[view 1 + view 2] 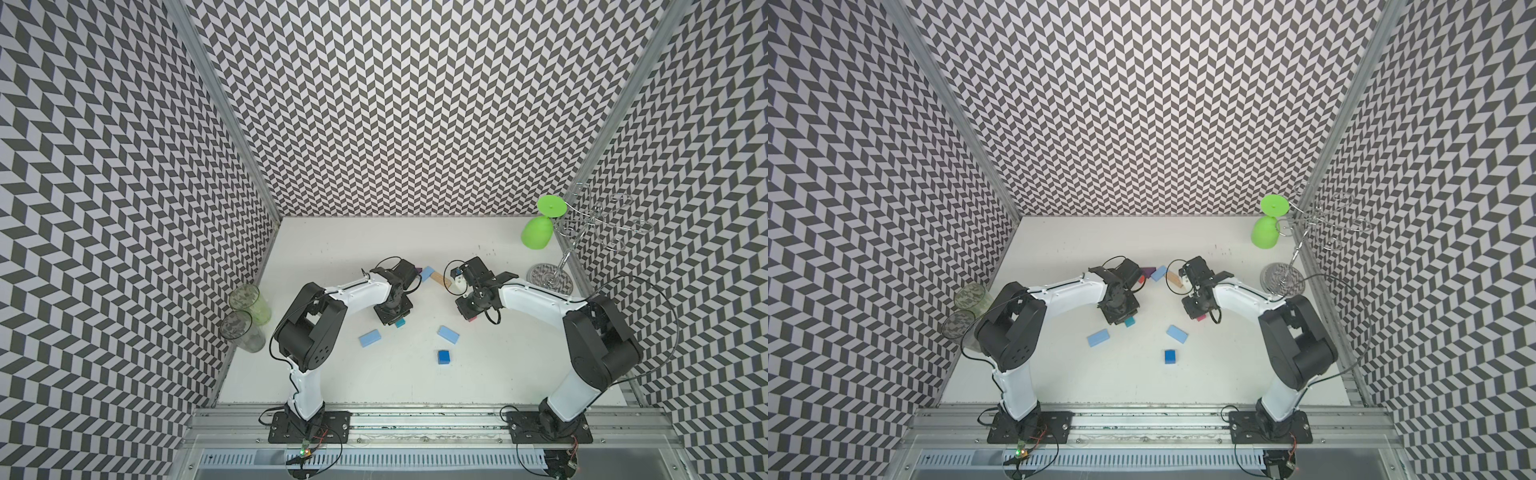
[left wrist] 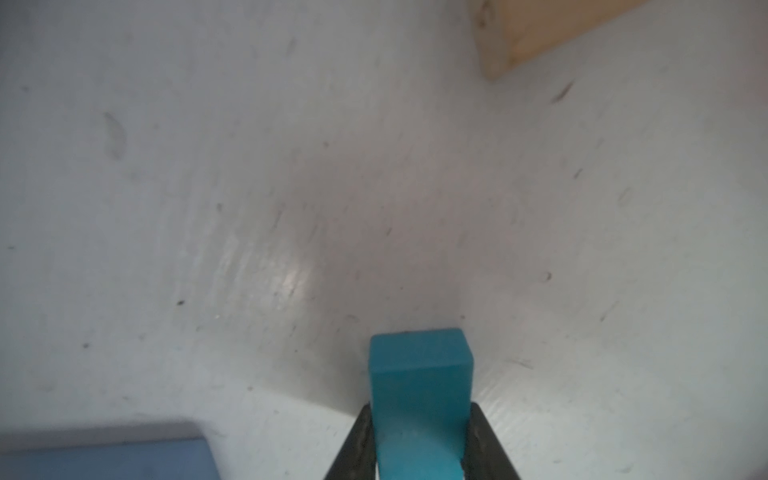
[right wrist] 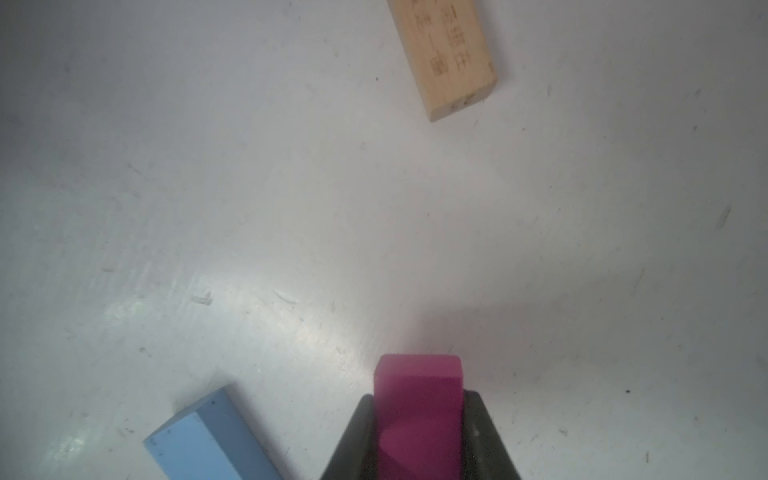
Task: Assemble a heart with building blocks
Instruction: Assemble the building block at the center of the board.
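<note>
Two blocks are being held beyond the blue cube (image 1: 444, 357): left gripper (image 2: 419, 419) is clenching the teal block (image 2: 419, 365), right gripper (image 3: 417, 415) the magenta block (image 3: 417, 382). Either could be bumping the tan block (image 3: 449, 58) while lowering, skewing the layout.

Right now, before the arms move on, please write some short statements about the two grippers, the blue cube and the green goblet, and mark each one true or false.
1. The left gripper is shut on a teal block. True.
2. The right gripper is open and empty. False: it is shut on a magenta block.
3. The blue cube sits on the table, with no gripper holding it. True.
4. The green goblet stands upright on the table. False: it hangs upside down from the wire rack.
</note>
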Controlling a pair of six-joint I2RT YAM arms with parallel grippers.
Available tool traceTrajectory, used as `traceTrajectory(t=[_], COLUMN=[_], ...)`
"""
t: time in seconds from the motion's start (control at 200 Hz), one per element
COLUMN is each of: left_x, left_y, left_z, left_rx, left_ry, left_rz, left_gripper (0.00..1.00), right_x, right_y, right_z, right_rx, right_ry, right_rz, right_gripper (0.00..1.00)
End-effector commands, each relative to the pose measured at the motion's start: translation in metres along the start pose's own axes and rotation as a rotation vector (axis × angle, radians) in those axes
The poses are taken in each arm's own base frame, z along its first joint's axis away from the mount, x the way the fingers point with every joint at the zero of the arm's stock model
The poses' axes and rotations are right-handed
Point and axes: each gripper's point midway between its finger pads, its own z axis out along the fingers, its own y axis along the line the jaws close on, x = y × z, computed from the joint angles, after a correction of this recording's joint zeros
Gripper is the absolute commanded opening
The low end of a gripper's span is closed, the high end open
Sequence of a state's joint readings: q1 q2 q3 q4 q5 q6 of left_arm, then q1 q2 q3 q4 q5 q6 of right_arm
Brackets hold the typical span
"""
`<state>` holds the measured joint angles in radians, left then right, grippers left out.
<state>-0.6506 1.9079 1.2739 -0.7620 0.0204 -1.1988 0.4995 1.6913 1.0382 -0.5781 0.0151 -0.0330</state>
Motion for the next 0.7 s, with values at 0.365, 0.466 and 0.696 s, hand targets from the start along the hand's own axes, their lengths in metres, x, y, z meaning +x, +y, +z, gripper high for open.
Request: traceTrajectory(t=[0.365,0.466,0.696], left_x=[-0.014,-0.022,-0.039], left_y=[-0.027,-0.029,-0.023], left_z=[0.026,0.028,0.027], left_rx=[-0.016,-0.015,-0.044], left_ry=[0.024,0.018,-0.018], left_rz=[-0.194,-0.212,-0.239], left_gripper=[0.06,0.06,0.06], right_x=[-0.007,-0.006,-0.006], right_y=[-0.003,-0.002,0.001], right_z=[-0.001,0.0,0.002], right_rx=[0.009,0.001,-0.018], right_ry=[-0.02,-0.017,-0.012], right_rz=[-0.006,-0.009,-0.016], right_gripper=[0.0,0.0,0.0])
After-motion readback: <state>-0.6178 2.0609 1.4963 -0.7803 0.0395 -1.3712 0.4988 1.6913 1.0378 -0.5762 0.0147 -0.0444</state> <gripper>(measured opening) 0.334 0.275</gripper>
